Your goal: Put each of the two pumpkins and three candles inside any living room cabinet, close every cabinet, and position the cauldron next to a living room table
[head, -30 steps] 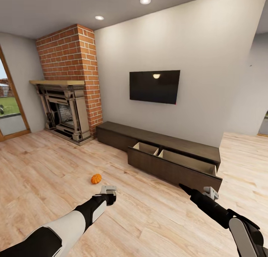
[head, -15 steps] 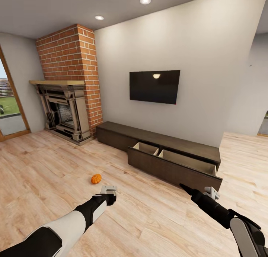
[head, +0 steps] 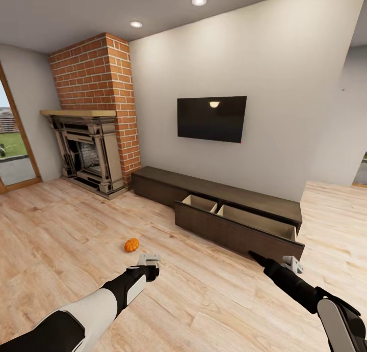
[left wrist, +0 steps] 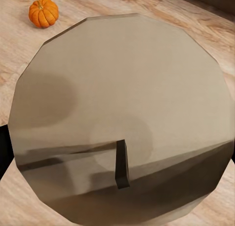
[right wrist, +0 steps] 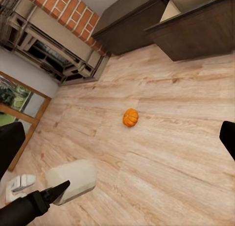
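Candle (left wrist: 122, 118) sits clamped in my left pincer (head: 148, 263); I hold it still. Right pincer is empty. Pumpkin (head: 131, 245) waits on the floor.

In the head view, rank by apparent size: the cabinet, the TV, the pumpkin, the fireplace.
1. cabinet, the longest span
2. fireplace
3. TV
4. pumpkin, far the smallest

The fireplace and TV are close, and distance from the camera makes their order unsure.

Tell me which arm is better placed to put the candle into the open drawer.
Probably the left: the left gripper seems to hold a candle already. The right gripper is nearer the open cabinet drawer but looks empty.
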